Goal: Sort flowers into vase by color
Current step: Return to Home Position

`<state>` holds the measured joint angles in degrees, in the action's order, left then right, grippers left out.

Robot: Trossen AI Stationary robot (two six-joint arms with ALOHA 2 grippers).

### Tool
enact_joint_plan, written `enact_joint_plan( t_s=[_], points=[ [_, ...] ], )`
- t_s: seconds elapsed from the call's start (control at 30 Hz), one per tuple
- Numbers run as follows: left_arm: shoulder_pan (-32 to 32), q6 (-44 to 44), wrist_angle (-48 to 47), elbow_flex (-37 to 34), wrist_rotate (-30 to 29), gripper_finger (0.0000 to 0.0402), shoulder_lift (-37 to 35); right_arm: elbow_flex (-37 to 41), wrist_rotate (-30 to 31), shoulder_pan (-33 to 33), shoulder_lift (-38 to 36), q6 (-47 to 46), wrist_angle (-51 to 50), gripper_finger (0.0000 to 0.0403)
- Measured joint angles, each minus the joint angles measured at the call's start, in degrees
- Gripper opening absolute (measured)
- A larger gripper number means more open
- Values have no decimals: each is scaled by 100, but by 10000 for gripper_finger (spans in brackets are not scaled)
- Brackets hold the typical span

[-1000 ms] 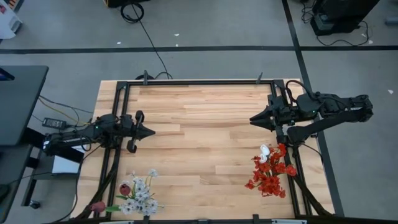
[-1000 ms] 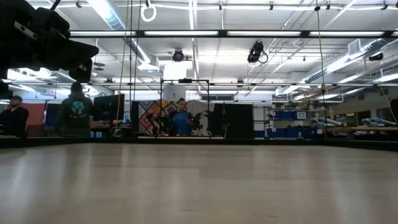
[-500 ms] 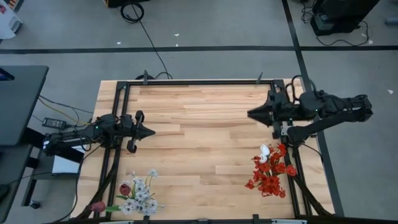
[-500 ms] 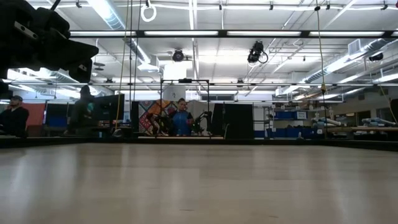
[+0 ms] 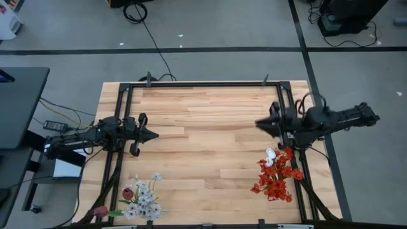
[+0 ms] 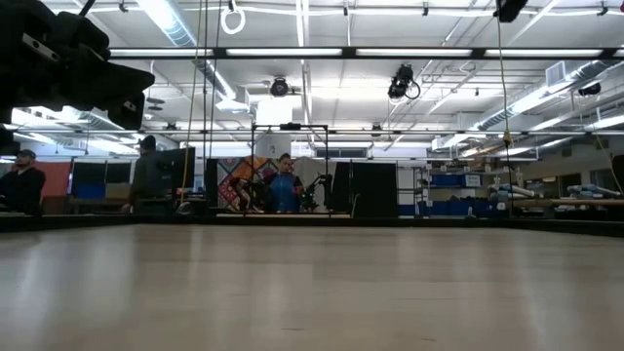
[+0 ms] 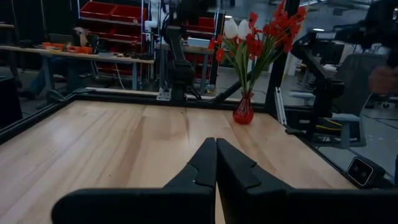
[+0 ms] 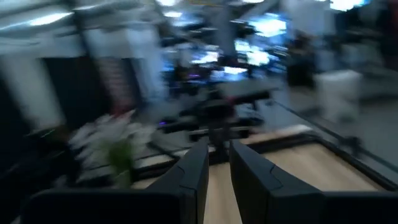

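The red clustered blooms [image 5: 276, 178] with white tulips [image 5: 270, 154] stand near the table's right near corner. In the left wrist view their stems sit in a small red vase [image 7: 243, 112]. White blossom sprays [image 5: 142, 200] with maroon tulip buds [image 5: 129, 192] stand at the left near corner and show blurred in the right wrist view [image 8: 102, 142]. My left gripper [image 5: 154, 135] [image 7: 216, 144] is shut and hovers by the left edge. My right gripper [image 5: 257, 123] [image 8: 217, 149] hovers by the right edge, just beyond the red bunch, fingers a narrow gap apart.
A black frame rail [image 5: 203, 84] runs round the wooden table. The middle of the tabletop [image 5: 203, 146] is bare wood. Dark arm parts hang at the low view's top left [image 6: 68, 58] and top right [image 6: 507, 8]. People stand in the room beyond.
My right arm has swung and stretched out level, its gripper moving slightly toward the near edge above the red bunch; its wrist view is blurred by the motion. A person in the background walks across. The left arm and the flowers have kept still.
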<state>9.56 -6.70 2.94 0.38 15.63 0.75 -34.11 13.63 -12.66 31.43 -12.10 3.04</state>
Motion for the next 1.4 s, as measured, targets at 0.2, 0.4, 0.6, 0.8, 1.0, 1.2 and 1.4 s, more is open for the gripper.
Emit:
enact_joint_plan(
  t_s=[0.2,0.4,0.6,0.8,1.0,1.2,1.4],
  points=[
    [0,0,0,0,1,9,0,1382,-190,101,-907,286,819,75],
    [0,0,0,-2,1,9,0,1917,-180,343,-1654,348,596,75],
    [0,0,0,-2,1,9,0,2506,43,575,-2260,374,618,75],
    [0,-2,0,-2,1,9,-1,2976,41,749,-2629,180,634,75],
    [0,0,0,-2,-1,9,0,3367,462,833,-2865,211,606,75],
    [0,-2,2,-2,-1,9,-1,3375,1206,942,-2679,-101,127,75],
    [0,-2,2,-2,0,9,-2,3374,1175,959,-2648,-37,156,75]
  ],
)
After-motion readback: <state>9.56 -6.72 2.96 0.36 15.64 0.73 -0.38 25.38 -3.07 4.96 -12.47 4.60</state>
